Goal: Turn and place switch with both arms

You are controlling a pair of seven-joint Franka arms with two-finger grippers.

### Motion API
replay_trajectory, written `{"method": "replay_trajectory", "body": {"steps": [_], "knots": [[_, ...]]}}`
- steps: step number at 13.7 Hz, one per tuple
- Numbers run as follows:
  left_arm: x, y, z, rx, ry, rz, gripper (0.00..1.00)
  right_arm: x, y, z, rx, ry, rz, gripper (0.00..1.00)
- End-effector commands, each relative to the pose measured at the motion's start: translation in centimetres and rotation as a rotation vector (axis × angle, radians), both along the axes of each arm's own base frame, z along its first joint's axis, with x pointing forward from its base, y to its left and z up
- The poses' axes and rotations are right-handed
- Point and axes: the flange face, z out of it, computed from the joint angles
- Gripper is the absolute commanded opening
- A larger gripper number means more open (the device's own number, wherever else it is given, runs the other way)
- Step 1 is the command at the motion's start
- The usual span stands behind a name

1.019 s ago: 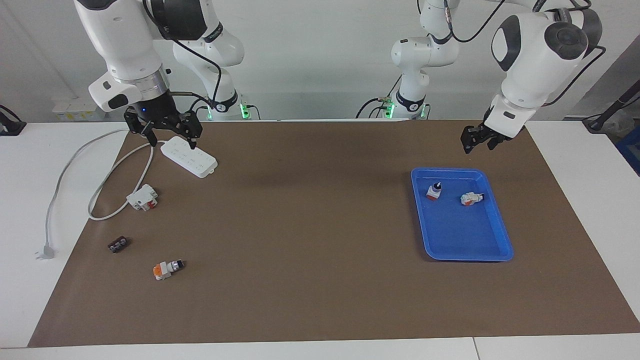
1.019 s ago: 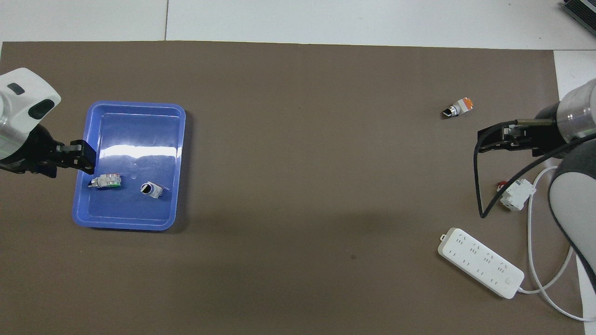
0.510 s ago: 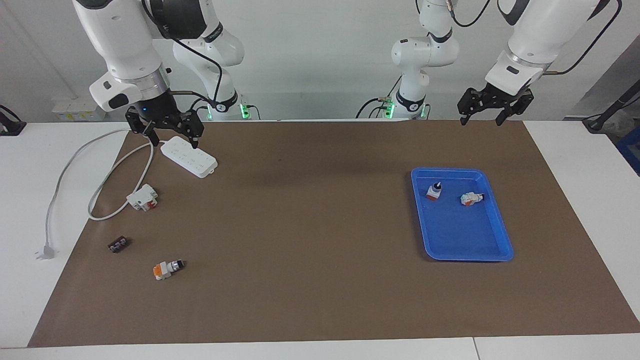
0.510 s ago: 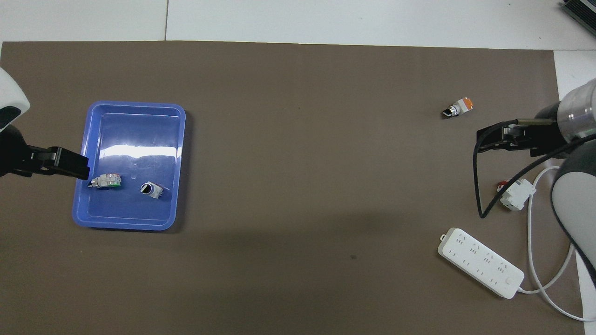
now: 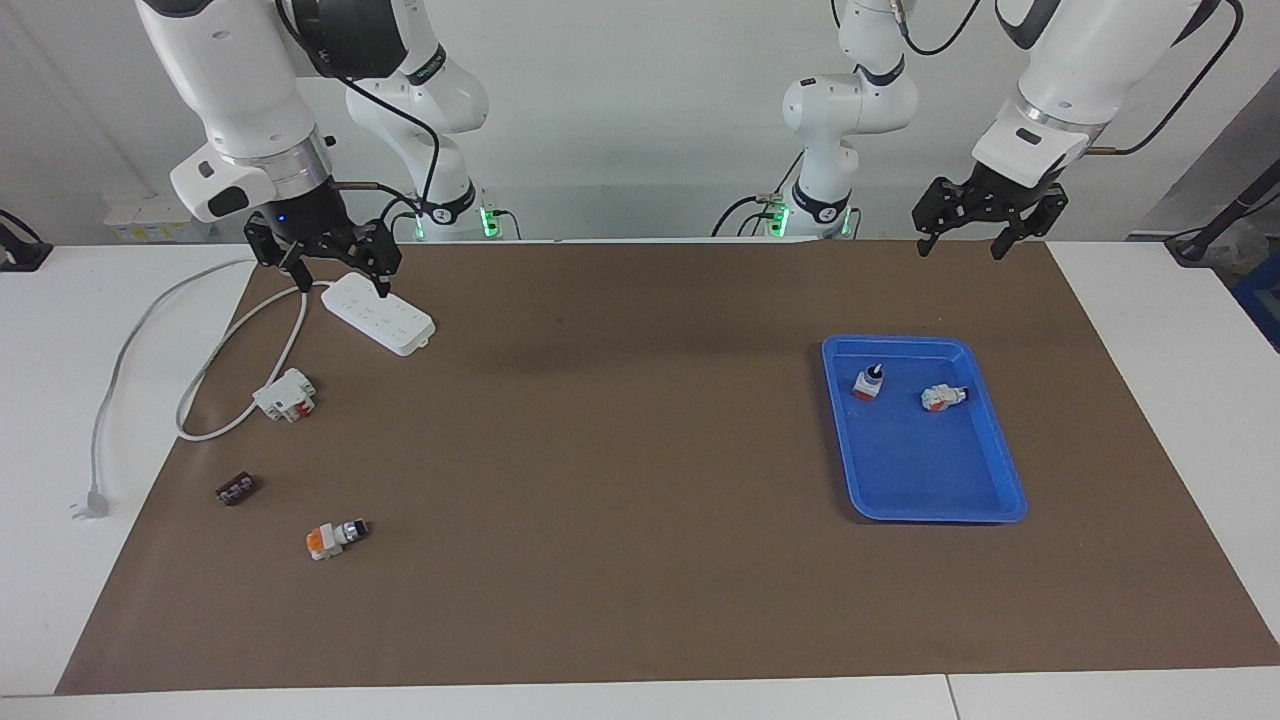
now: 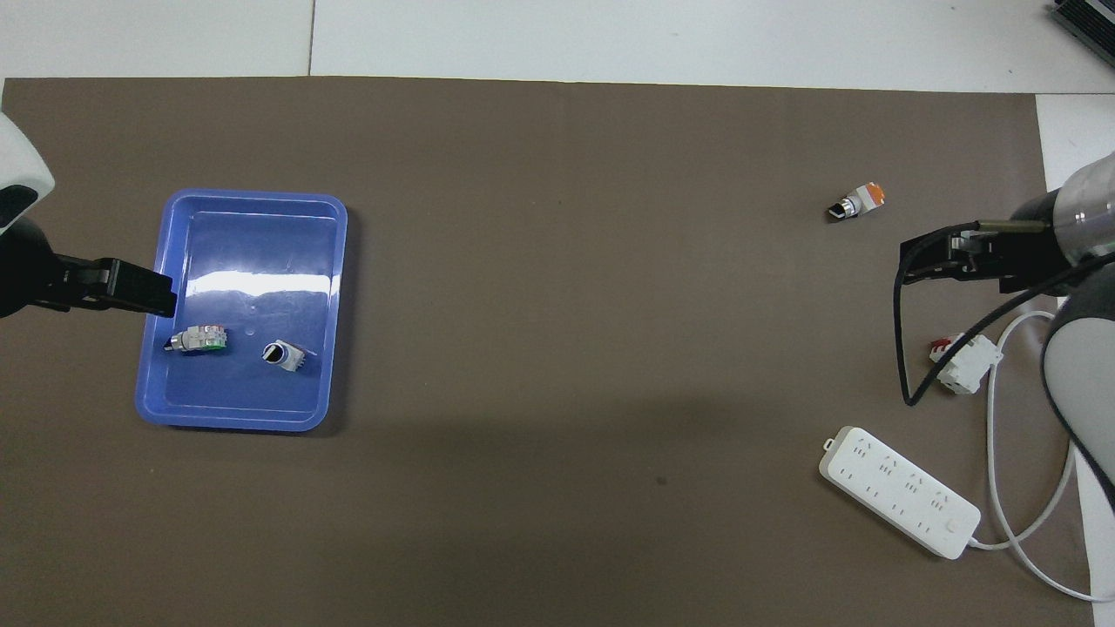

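The switch (image 6: 197,339) with the green end lies on its side in the blue tray (image 6: 253,422); it also shows in the facing view (image 5: 943,397). My left gripper (image 5: 978,225) is open and empty, raised high over the mat by the tray (image 5: 940,510). In the overhead view the left gripper (image 6: 144,296) covers the tray's rim at the left arm's end. My right gripper (image 5: 322,255) is open and empty, up over the mat near the white-and-red breaker block; it also shows in the overhead view (image 6: 928,261).
A second switch (image 5: 868,382) stands upright in the tray, black knob up. At the right arm's end lie an orange-ended switch (image 5: 335,536), a white-and-red breaker block (image 5: 285,394), a small black part (image 5: 237,489) and the strip's looped cable with its plug (image 5: 90,505).
My left gripper rose higher over the mat by the tray and turned slightly. My right gripper held still. The switches have not moved.
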Motion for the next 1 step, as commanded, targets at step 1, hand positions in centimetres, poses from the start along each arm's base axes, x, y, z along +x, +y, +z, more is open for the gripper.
{"method": "replay_trajectory", "body": {"steps": [1], "knots": [[0.12,0.16,0.02,-0.015,-0.012,-0.011,0.99,-0.45,-0.23,0.26,0.02,-0.008,0.009,1.0]]}}
